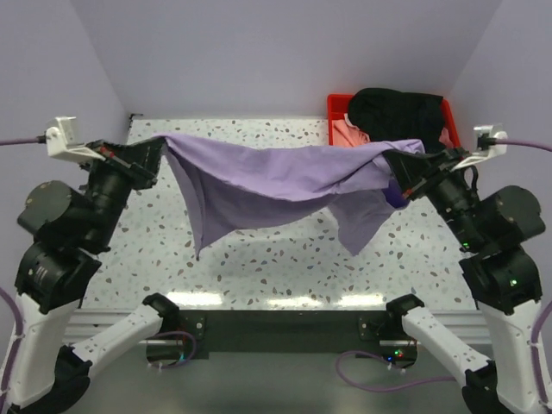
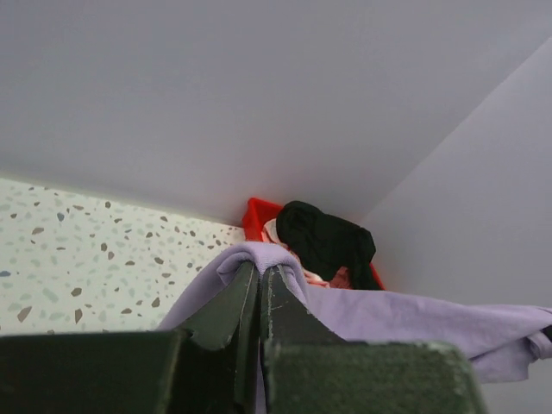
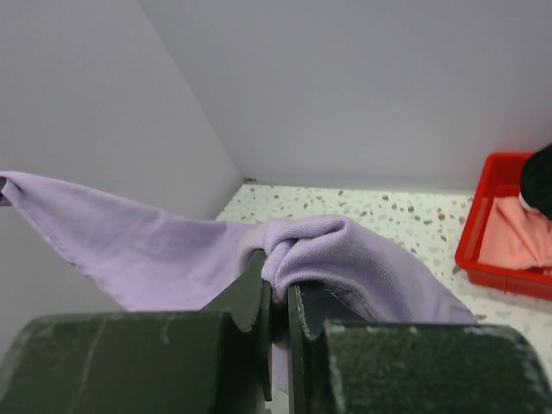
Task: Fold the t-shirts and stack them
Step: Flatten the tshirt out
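Observation:
The lavender t-shirt [image 1: 276, 181] hangs stretched in the air between my two grippers, sagging above the table. My left gripper [image 1: 158, 148] is shut on its left end; in the left wrist view the cloth [image 2: 259, 257] is pinched between the fingers. My right gripper [image 1: 395, 162] is shut on its right end; the right wrist view shows a bunched fold [image 3: 328, 246] clamped in the jaws. The black t-shirt [image 1: 397, 112] lies heaped on the red tray [image 1: 338, 105] at the back right, with the pale pink t-shirt [image 1: 348, 131] under it.
The speckled white table [image 1: 259, 267] lies below the hanging shirt. Grey walls close in at the back and on both sides. The red tray also shows in the left wrist view [image 2: 255, 216] and the right wrist view [image 3: 483, 216].

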Controlling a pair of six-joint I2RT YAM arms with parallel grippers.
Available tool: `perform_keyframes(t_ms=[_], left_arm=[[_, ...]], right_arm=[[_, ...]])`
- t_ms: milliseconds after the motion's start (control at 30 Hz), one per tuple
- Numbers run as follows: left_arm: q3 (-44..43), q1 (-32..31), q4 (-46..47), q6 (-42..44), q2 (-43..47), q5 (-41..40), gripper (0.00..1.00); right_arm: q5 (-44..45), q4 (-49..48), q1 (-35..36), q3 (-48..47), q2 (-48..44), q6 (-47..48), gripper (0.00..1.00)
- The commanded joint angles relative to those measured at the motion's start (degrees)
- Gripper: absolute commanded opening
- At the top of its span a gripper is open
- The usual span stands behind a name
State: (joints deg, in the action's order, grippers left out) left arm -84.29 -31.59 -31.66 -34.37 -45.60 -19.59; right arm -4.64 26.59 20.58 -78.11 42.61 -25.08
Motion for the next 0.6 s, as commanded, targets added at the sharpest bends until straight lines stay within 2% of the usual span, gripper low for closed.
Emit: perform_keyframes(t_ms=[0,167,300,467,567], left_arm=[[-7.35,-0.05,-3.49,3.08,2.36,1.23,0.0],[-13.35,-0.05,-6.57,3.96,2.71,0.52,0.0],[-10.82,-0.05,-3.25,4.57,4.29,0.17,0.0],[-2.83,-0.05,0.27,3.52,1.49,-10.69,0.0],[1.4,-0.05,1.86,4.39,-5.79,-18.16,0.0]], right_arm=[[-4.14,0.3,-0.1,-7.23,-0.95,2.05,0.0],[-4.32,2.32,-0.1,-11.1,-2.0,3.46,0.0],[-3.27,2.77,-0.19,-10.93,-1.74,4.07,0.0],[-3.62,0.58,-0.19,-8.39,2.73,4.69,0.0],[-3.71,-1.1,-0.19,-7.24,7.81,5.65,0.0]])
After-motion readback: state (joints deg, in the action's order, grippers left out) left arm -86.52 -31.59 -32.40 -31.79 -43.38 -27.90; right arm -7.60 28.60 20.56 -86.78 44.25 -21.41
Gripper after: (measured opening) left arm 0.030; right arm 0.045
